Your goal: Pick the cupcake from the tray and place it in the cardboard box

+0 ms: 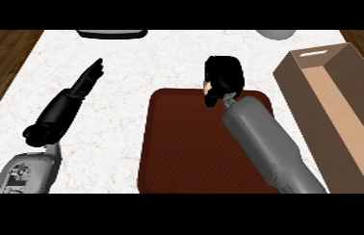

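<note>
Beyond the grey forearm, the cupcake (207,88) is gripped by the curled right hand (224,77) above the tray (185,147); carrying to the cardboard box (323,99) is judged next.

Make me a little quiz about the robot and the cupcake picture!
1. True or false: the box is right of the tray.
2. Which robot hand curls round the cupcake? A) left B) right
3. Fill in: the left robot hand rests open on the ____ counter.

Key: 1 true. 2 B, the right robot hand, at the tray's far edge. 3 white.
</note>
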Motion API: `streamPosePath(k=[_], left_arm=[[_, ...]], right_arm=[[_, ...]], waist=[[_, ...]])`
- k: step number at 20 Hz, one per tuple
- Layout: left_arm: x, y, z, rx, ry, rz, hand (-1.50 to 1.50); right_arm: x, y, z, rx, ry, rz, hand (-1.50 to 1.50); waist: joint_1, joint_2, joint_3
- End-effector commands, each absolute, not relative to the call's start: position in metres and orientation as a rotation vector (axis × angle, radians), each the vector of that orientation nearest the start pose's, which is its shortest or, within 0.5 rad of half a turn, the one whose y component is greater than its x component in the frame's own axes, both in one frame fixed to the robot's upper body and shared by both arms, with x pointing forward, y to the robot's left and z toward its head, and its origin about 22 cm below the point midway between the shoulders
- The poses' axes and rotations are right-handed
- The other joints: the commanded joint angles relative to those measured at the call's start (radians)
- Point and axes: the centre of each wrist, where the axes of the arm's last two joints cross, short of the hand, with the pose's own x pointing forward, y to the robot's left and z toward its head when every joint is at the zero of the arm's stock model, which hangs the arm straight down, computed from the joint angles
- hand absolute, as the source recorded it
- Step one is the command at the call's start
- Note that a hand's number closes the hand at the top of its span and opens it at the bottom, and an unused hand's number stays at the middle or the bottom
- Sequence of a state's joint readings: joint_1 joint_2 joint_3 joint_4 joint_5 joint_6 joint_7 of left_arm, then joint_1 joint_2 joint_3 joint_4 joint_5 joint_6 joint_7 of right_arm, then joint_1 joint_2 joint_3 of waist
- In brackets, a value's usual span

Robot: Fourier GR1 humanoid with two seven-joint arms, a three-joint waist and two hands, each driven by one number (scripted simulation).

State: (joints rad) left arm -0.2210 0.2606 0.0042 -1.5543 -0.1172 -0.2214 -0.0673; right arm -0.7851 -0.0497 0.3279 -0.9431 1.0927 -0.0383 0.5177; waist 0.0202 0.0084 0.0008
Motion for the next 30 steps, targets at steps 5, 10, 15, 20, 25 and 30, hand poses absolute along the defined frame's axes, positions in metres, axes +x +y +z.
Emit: streamPosePath(k=[5, 10, 15, 20, 25, 30], left_arm=[[0.286, 0.262, 0.062, 0.085, -1.741, -0.546, 0.0], [0.287, 0.254, 0.055, 0.106, -1.74, -0.522, 0.0], [0.289, 0.286, 0.061, 0.111, -1.736, -0.516, 0.0], [0.289, 0.267, 0.055, 0.102, -1.74, -0.528, 0.0], [0.285, 0.273, 0.063, 0.098, -1.748, -0.532, 0.0], [0.284, 0.289, 0.064, 0.096, -1.742, -0.505, 0.0]], right_arm=[[0.408, -0.081, 0.144, -1.262, -1.343, 0.962, 1.5], [0.41, -0.096, 0.196, -1.387, -1.328, 0.58, 1.5], [0.409, -0.166, 0.201, -1.474, -1.264, 0.336, 1.5], [0.403, -0.216, 0.207, -1.531, -1.202, 0.215, 1.5], [0.403, -0.266, 0.202, -1.596, -1.042, 0.275, 1.5], [0.392, -0.327, 0.188, -1.429, -0.895, 0.367, 1.5]], waist=[[-0.012, -0.009, -0.001], [-0.03, -0.016, -0.001], [-0.037, -0.014, -0.001], [-0.033, -0.011, -0.001], [-0.021, -0.008, -0.001], [-0.021, -0.008, -0.001]])
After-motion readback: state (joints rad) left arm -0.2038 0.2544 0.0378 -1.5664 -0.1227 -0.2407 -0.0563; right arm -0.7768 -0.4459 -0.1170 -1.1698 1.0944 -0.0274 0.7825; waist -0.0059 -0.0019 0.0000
